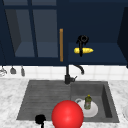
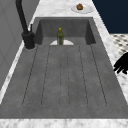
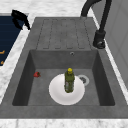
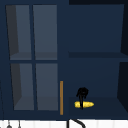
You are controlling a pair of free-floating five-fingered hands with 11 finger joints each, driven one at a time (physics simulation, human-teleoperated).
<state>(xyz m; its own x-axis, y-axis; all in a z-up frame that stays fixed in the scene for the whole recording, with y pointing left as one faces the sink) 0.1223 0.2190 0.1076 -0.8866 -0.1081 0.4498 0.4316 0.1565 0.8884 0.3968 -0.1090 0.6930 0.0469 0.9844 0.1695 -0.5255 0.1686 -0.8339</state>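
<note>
Low by the sink's [image 1: 30, 110] front edge my left hand [image 1: 40, 119] hung, fingers unclear, while my right hand's [image 1: 82, 41] fingers were at the corn [image 1: 86, 50] on the shelf [image 1: 105, 53], not gripping it.

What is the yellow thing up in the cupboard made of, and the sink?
The yellow thing under the right hand looks like a corn cob: bumpy, matte yellow, tapered ends, though it might be plastic. The sink looks like dark grey stone or composite: speckled, dull, no shine.

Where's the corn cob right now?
The corn cob lies on the lower shelf of the open wall cabinet, above the faucet, with the right robot hand on it from above.
</note>
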